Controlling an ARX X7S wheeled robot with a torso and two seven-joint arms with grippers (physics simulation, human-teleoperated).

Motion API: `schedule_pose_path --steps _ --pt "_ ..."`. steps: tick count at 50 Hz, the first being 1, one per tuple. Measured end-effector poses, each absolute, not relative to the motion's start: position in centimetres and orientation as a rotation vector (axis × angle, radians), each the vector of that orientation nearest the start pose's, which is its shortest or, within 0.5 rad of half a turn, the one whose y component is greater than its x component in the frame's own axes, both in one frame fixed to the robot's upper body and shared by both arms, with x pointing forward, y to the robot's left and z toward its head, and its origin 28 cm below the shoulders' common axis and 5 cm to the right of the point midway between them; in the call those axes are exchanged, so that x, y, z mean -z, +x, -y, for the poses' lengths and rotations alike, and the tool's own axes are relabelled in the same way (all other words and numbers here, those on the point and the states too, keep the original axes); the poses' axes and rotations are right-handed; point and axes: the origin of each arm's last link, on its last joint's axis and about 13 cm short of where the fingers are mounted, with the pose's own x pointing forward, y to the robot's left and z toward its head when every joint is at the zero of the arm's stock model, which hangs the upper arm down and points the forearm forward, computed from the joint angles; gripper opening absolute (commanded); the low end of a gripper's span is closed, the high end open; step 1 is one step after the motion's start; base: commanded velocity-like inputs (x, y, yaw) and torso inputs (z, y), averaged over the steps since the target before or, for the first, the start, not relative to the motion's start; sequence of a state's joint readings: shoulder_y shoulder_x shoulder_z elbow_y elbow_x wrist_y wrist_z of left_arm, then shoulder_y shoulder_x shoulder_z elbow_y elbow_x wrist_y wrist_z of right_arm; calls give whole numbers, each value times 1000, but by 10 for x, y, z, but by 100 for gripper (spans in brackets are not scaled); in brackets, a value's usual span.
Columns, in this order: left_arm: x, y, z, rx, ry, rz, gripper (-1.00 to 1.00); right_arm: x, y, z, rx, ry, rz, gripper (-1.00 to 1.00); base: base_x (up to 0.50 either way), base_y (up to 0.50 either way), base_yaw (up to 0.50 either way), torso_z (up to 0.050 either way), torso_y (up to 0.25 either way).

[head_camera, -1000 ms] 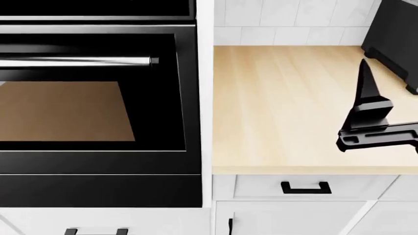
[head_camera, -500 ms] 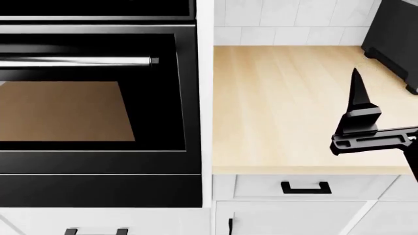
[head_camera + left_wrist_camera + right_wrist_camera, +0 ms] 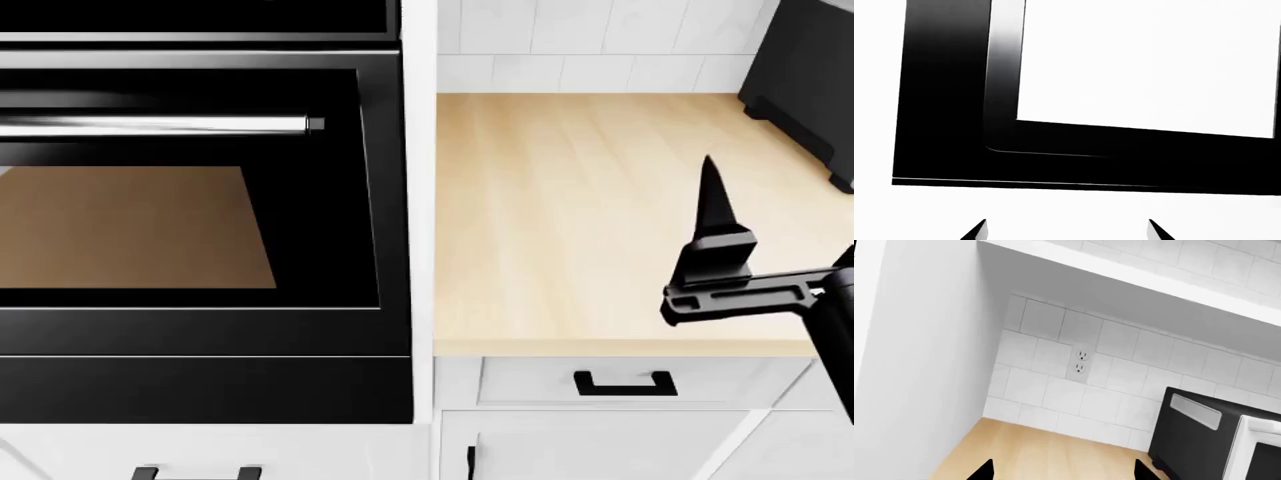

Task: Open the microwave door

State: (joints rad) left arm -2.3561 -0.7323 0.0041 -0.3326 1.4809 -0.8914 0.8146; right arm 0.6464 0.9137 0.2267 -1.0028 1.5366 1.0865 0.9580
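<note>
In the left wrist view, two dark fingertips (image 3: 977, 231) of the left gripper (image 3: 1066, 231) are being shown well apart, so it is being held open with nothing between them. Beyond them only the black oven door (image 3: 941, 100) and its pale window are being framed; the microwave is not being seen here.

In the head view, the right gripper (image 3: 714, 245) is being drawn back over the wooden countertop (image 3: 574, 200): across the last second it has been moved lower in the frame and away from the microwave (image 3: 807, 70), whose dark side is just being caught at the countertop's far right corner. Judged from this, the gap to the task's thing is being widened, not closed, perhaps for a fresh approach. Only one upright finger is being seen edge-on, so spread cannot be told from here.

In the right wrist view, the right gripper's two fingertips (image 3: 982, 471) are being shown set apart and empty. The microwave is being seen ahead and off to one side of the gripper, standing on the countertop against the tiled wall (image 3: 1074, 385). The white-framed microwave door (image 3: 1257, 445) is being seen only as a sliver at the picture's edge, apparently shut, well apart from the gripper.
</note>
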Motion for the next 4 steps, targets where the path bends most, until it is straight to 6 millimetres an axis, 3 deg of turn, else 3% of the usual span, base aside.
schedule_pose_path --steps 4 --pt "-526 31 -447 -1336 206 380 100 -265 150 155 44 -254 274 100 0 0 0 0 0"
